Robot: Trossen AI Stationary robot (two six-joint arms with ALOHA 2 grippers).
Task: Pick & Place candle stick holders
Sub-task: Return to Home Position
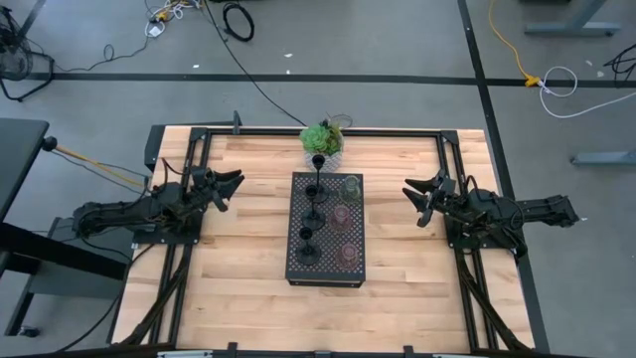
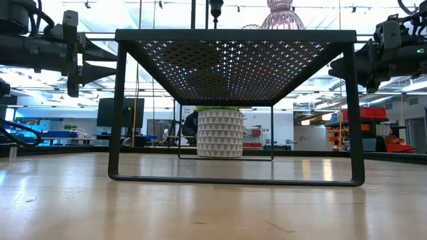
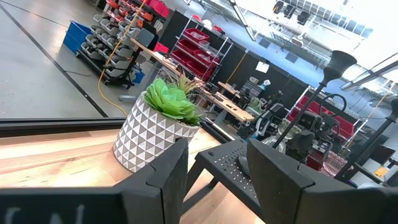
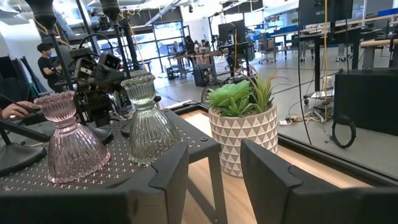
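Observation:
Three black thin-stemmed holders (image 1: 311,214) stand on their round bases in a row along the left side of the black perforated tray (image 1: 326,270). A clear glass cup (image 1: 351,186) and two pinkish cups (image 1: 341,216) stand along its right side. In the right wrist view the clear cup (image 4: 146,121) and a pinkish cup (image 4: 65,140) are close. My left gripper (image 1: 231,184) is open and empty, left of the tray above the table. My right gripper (image 1: 415,194) is open and empty, right of the tray.
A green plant in a white patterned pot (image 1: 322,141) stands just beyond the tray's far end. The tray is a raised stand on thin legs (image 2: 119,133). A black frame (image 1: 457,179) rims the wooden table. A person (image 4: 46,62) is in the room beyond.

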